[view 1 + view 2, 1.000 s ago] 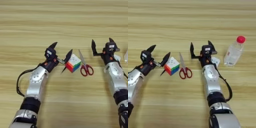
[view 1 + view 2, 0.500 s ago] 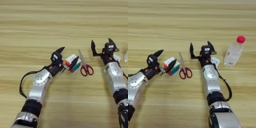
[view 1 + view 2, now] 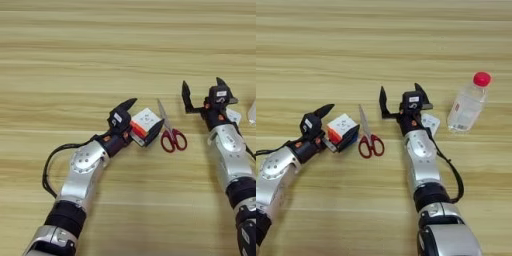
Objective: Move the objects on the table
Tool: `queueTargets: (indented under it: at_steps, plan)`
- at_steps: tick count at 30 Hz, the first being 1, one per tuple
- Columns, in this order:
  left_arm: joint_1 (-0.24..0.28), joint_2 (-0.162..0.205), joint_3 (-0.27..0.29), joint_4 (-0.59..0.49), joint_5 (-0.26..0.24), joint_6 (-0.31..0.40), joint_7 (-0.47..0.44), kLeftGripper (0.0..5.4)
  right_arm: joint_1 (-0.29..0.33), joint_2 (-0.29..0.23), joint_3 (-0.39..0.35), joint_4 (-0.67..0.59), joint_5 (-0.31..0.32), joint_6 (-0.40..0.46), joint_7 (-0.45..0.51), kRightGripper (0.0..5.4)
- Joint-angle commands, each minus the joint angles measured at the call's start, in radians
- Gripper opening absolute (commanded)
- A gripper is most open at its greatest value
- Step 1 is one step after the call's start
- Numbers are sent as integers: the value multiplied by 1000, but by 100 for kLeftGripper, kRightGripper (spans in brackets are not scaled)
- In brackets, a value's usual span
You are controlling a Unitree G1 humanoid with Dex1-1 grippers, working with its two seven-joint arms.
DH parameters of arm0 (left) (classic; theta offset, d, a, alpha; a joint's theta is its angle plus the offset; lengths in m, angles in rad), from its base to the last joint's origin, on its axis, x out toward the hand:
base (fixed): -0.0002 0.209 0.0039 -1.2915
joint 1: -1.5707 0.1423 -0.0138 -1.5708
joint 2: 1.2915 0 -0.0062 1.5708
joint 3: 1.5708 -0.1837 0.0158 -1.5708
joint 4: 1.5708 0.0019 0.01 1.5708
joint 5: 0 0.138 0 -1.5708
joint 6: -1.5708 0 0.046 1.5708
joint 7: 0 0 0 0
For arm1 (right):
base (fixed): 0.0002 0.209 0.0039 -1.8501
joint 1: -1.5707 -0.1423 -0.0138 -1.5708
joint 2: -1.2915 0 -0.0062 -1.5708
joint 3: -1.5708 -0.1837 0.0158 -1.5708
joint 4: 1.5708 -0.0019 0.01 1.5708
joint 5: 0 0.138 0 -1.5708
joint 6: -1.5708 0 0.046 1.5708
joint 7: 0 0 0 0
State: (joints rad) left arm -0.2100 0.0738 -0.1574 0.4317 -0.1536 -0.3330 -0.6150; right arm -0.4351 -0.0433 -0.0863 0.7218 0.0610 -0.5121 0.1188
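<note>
Leftmost, the left tool (image 3: 141, 121) reaches in from the lower left over the broad light-brown wooden worktop (image 3: 75, 60), its two black fingers spread around the multicoloured puzzle cube (image 3: 145, 125); one finger points up past the cube's far left corner and the other lies along its near right side, so the cube sits between them, tilted with its white face upward; whether the fingers press on it I cannot tell. Just right of the cube lie the red-handled scissors (image 3: 369, 136), flat on the worktop, blades pointing away and red loops nearest the robot; they are close beside the lower finger but appear apart from it. Further right, the right tool (image 3: 401, 95) points level, away from the robot, above the worktop with its two black fingers spread wide and nothing between them. A white remote control (image 3: 429, 123) shows partly from behind that arm, just to its right. Rightmost, the clear plastic bottle with red cap (image 3: 468, 102) stands upright on the worktop, cap on top, well apart from the scissors.
</note>
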Motion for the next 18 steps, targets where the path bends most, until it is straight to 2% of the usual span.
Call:
queueTargets:
  at_steps: [1, 18]
  plan:
    - [-1, 13, -10, 29, 32, -4, -1, 540, -18, -6, -2, 11, -1, -8, 4, 539]
    - [-41, 13, -1, 151, 60, -26, 20, 540, -18, -6, -2, 9, 1, -8, 5, 539]
